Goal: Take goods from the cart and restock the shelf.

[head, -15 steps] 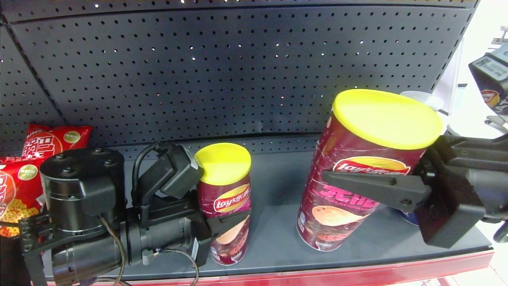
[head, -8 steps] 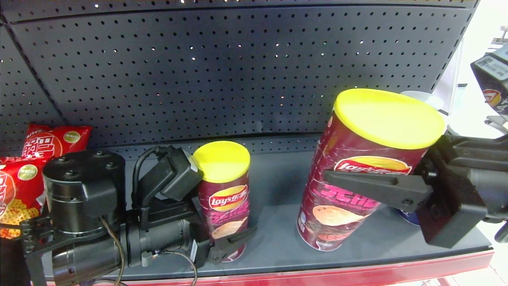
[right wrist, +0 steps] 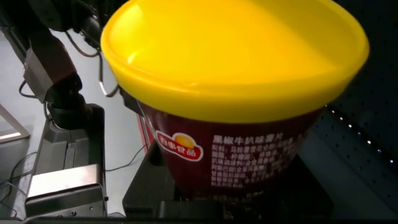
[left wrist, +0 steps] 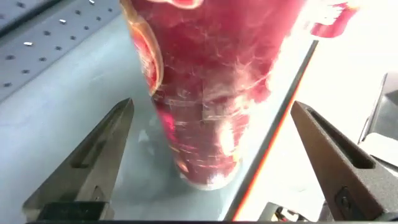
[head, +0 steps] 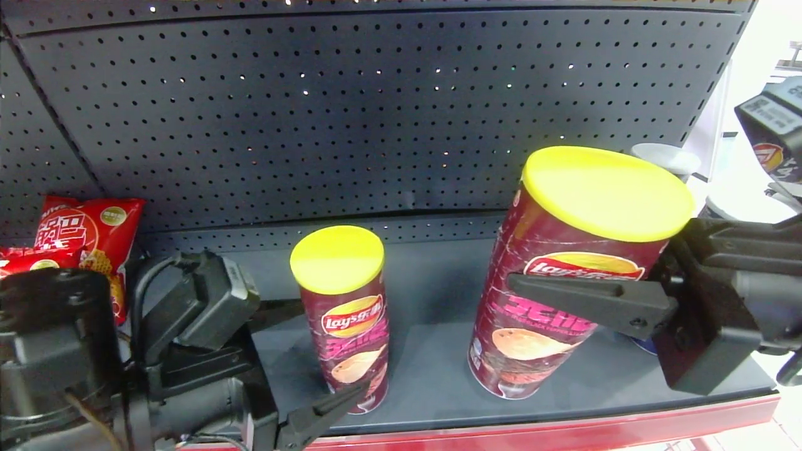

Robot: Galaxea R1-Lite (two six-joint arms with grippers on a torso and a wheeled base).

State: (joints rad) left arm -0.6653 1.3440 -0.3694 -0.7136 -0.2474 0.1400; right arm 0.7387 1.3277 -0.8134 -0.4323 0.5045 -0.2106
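Note:
Two dark red chip cans with yellow lids are at the grey shelf (head: 432, 282). The smaller-looking can (head: 343, 326) stands upright on the shelf by itself. My left gripper (head: 332, 347) is open, its fingers (left wrist: 93, 162) spread wide on either side of that can (left wrist: 211, 93) without touching it. My right gripper (head: 557, 282) is shut on the other can (head: 564, 250), which leans slightly, its base low over the shelf's right part. The same can's lid (right wrist: 233, 56) shows in the right wrist view.
Red snack bags (head: 88, 232) stand at the shelf's left end. A white-lidded can (head: 664, 156) sits behind the held can. A perforated back panel (head: 376, 113) closes the rear, and a red lip (head: 564, 429) runs along the front. Bare shelf lies between the two cans.
My left gripper has let go of the left can, opened wide and drawn back toward the front left. That can now stands free. The right gripper's can sank very slightly.

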